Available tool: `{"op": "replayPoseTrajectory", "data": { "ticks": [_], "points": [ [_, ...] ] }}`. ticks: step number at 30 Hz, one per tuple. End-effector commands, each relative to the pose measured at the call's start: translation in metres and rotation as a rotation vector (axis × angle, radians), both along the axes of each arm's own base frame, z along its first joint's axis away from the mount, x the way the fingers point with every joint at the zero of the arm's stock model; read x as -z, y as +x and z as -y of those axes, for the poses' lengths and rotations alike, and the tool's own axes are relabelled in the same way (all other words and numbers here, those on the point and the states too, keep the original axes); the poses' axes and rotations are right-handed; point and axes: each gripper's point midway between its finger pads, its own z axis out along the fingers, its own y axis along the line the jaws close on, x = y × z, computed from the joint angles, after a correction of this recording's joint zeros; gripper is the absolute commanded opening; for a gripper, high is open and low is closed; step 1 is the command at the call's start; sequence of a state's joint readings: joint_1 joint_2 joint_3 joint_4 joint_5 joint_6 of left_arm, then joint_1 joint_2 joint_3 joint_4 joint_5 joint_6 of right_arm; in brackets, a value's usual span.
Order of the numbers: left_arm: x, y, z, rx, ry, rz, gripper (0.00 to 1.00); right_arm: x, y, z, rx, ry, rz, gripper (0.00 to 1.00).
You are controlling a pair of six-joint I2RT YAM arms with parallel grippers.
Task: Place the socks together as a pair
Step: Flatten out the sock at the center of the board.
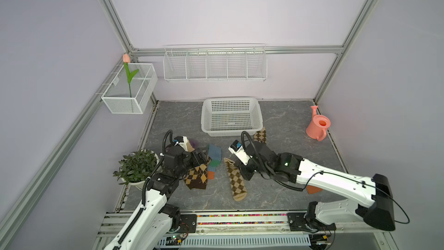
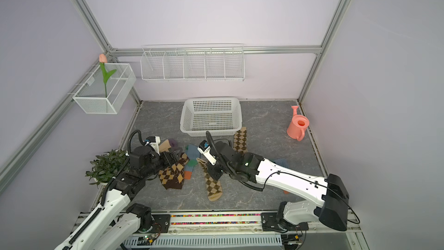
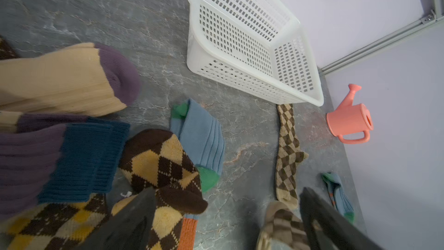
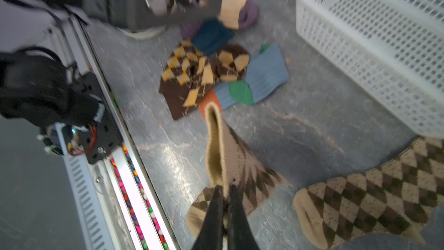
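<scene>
My right gripper [image 4: 224, 188] is shut on the cuff of a tan-brown argyle sock [image 4: 230, 155], bunching it up off the floor; the same sock [image 1: 236, 181] shows in both top views. Its match [image 4: 372, 193] lies by the basket [image 1: 260, 135]. My left gripper [image 3: 227, 189] hangs open over the left heap, holding nothing. That heap holds dark brown-yellow argyle socks [image 3: 163, 159], a blue-grey sock [image 3: 201, 135] with green patches, and cream socks with purple toes [image 3: 60, 78]. A second blue-grey sock [image 2: 282, 163] lies partly under my right arm.
A white plastic basket [image 1: 230, 99] stands at the back middle of the grey floor. A pink watering can [image 1: 318, 126] is at the back right, a potted plant [image 1: 135, 167] at the left edge. A wire rack [image 1: 215, 64] and a mesh box [image 1: 129, 87] hang on the walls.
</scene>
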State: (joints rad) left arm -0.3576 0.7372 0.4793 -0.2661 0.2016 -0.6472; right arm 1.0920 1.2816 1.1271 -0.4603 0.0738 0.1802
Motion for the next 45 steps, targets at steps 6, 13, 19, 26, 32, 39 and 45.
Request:
{"op": "replayPoseTrajectory", "data": {
  "ticks": [6, 13, 19, 26, 32, 39, 45],
  "points": [
    [-0.014, -0.013, 0.053, 0.21, -0.046, 0.091, 0.98, -0.07, -0.002, 0.016, 0.013, 0.132, 0.004, 0.07],
    [-0.035, -0.03, 0.08, 0.347, -0.104, 0.19, 1.0, -0.111, -0.004, 0.034, 0.041, 0.2, 0.033, 0.07],
    [-0.03, -0.034, 0.083, 0.372, -0.087, 0.184, 1.0, -0.113, -0.015, 0.043, 0.031, 0.219, -0.021, 0.07],
    [-0.021, -0.035, 0.082, 0.363, -0.081, 0.18, 1.0, -0.085, -0.031, 0.04, 0.026, 0.282, -0.16, 0.07],
    [-0.032, -0.038, 0.068, 0.309, -0.074, 0.219, 1.0, -0.079, -0.054, 0.023, -0.032, 0.363, -0.249, 0.07],
    [-0.04, -0.04, 0.065, 0.305, -0.076, 0.223, 1.0, -0.037, -0.005, 0.086, 0.307, 0.342, -0.167, 0.07],
    [-0.03, -0.042, 0.068, 0.326, -0.045, 0.161, 1.0, 0.034, 0.022, 0.139, 0.534, 0.271, -0.235, 0.07]
  ]
}}
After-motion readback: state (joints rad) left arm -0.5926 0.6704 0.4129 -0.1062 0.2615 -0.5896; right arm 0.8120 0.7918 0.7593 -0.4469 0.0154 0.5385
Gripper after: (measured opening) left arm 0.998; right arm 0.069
